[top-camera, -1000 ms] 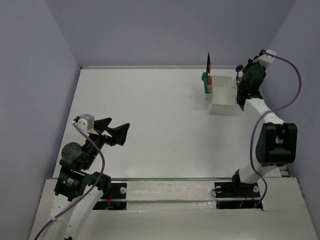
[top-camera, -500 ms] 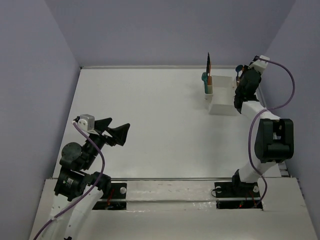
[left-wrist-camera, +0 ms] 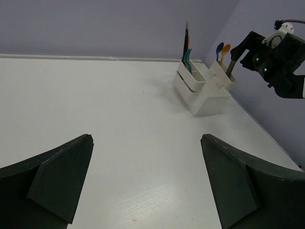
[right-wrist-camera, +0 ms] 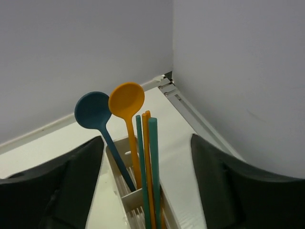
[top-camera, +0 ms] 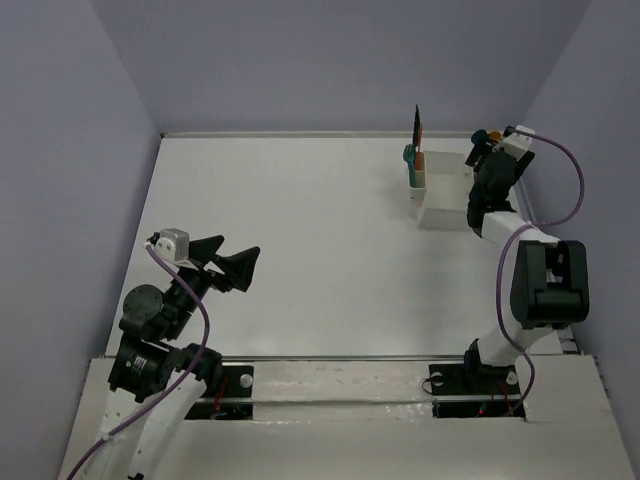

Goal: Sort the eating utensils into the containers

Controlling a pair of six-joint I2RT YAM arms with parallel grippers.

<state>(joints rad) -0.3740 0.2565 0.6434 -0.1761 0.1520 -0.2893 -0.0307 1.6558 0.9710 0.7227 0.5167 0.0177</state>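
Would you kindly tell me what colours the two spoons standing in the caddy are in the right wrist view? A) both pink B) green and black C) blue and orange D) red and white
C: a blue spoon and an orange spoon stand side by side in the white caddy, beyond the chopsticks.

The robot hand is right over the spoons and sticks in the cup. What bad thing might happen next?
The right gripper is open, its black fingers on either side of the thin teal and orange plastic chopsticks, with the round blue plastic spoon and orange plastic spoon just beyond. Lifting away crooked might snag one and flip it out. A bump could shove the white plastic caddy along the table.
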